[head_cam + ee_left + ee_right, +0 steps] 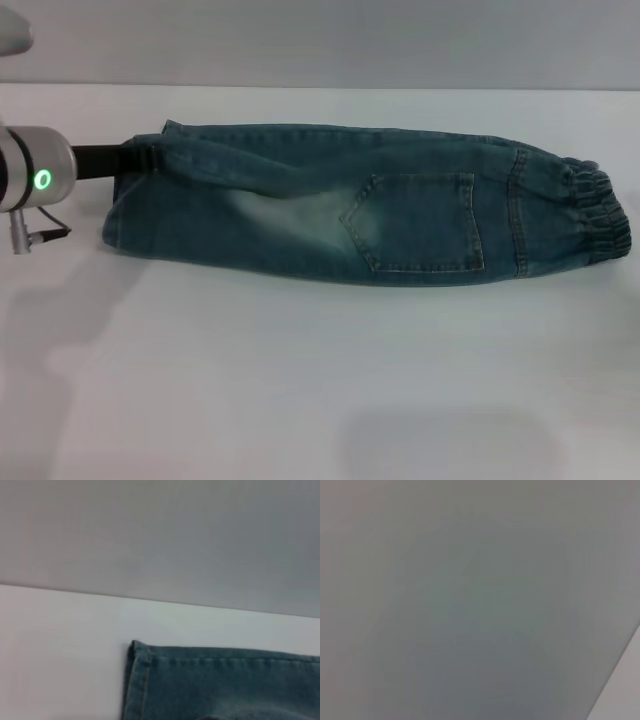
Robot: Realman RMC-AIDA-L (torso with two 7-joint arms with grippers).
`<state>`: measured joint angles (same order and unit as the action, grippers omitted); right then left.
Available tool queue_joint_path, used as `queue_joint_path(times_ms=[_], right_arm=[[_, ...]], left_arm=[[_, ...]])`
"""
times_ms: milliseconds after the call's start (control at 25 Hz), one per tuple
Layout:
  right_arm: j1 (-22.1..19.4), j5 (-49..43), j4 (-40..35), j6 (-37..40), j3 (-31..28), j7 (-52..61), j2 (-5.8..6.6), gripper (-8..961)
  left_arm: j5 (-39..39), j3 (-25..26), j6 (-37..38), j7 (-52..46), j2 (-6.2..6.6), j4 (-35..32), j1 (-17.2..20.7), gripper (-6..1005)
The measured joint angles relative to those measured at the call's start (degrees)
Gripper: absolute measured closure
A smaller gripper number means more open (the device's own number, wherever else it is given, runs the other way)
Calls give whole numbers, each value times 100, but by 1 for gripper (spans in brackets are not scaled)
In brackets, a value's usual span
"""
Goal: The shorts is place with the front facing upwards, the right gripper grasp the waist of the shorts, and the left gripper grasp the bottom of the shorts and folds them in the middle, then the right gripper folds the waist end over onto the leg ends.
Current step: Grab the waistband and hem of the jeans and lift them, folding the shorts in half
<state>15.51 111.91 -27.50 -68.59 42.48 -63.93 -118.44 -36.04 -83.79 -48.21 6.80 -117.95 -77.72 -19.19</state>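
1. The long blue denim shorts [360, 205] lay folded lengthwise across the white table [300, 380], the stitched patch pocket [420, 225] facing up.
2. The gathered elastic waistband [600, 215] lay at the right end and the straight stitched leg hems [135, 195] at the left.
3. The black left gripper [140, 160] sat at the leg hems, clenched on the cloth.
4. The right gripper was out of sight.

the left end effector [140, 160] reaches in low from the left on its green-lit wrist.
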Motion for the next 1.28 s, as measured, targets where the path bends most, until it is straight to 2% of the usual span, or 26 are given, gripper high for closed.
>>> queue_joint_path(times_ms=[320,480,640,840,1280], right_arm=[[19,-99,77,96,75,-129,5,953],[34,-259,79,96,82,-172,5,953],[-7,-268,88,94,85,-212,0,953],[-4,-420,88,63,85,-216,-3,953],[53,-504,87,40,195,-225,-4,953]], left_arm=[[-590,98,399,333,2,643,-362,875],[-1027,364,585,701,1,1169,-740,871],[-1070,620,605,801,5,1498,-1006,866],[-1030,751,597,806,7,1617,-1078,860],[-1033,894,549,845,18,1701,-991,847]])
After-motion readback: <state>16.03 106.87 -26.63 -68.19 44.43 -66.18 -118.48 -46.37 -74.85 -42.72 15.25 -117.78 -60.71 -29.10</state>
